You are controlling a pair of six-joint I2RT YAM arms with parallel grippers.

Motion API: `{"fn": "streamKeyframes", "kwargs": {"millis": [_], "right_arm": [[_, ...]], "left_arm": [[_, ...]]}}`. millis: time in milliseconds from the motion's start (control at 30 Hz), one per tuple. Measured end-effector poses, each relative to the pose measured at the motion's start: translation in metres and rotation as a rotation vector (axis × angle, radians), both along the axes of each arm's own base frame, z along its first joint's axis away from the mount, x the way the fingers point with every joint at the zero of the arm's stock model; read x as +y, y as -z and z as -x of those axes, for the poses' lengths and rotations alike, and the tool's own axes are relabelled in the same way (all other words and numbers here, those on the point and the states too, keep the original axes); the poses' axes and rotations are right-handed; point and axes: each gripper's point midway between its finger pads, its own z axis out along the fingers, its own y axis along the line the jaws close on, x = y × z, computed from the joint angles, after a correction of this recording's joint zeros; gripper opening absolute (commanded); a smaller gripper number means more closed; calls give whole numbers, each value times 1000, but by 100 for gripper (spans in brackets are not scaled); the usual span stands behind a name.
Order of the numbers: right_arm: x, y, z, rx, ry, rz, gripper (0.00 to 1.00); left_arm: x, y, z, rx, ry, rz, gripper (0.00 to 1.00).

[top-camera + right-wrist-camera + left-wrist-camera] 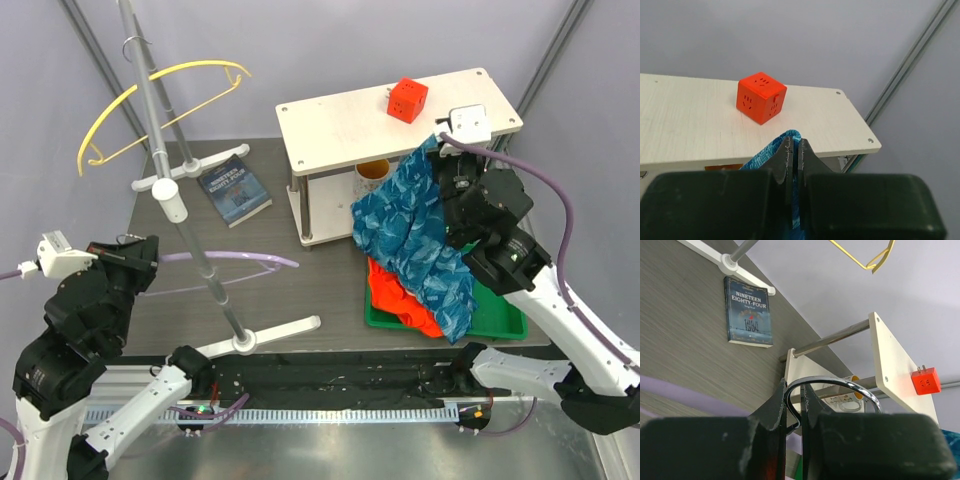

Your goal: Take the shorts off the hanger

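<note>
Right gripper (794,146) pinches an edge of the blue-teal wavy-pattern cloth shorts (415,240), which hang centre-right over the green plastic tray (503,326). The bright orange cloth shorts (393,293) are heaped underneath. Left gripper (794,401) is clamped on the chrome hanger hook (841,384). Cloth likely light, limp and drapey; grab hem or waistband.

Blue-teal wavy-patterned shorts (415,235) hanging above crumpled orange shorts (393,293).

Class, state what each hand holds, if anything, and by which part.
Left hand grips the lavender hanger by its metal hook. Right hand pinches the blue-teal shorts by an upper edge.
</note>
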Motion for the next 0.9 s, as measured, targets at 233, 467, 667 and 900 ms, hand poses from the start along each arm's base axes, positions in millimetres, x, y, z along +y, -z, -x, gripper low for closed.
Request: {"fn": "streamKeyframes", "kwargs": {"millis": [233,467,667,900], "right_arm": [[-61,42,-15,62,141,-127,1],[-135,102,29,136,436,-293,1],[-153,133,62,168,520,-428,1],[-137,202,68,354,489,-504,72]], "left_arm": [[2,1,3,1,-3,12,0],[2,0,3,-1,-2,-2,0],[6,-4,2,-6,-13,-41,0],[6,-2,-4,15,-18,-96,0]]}}
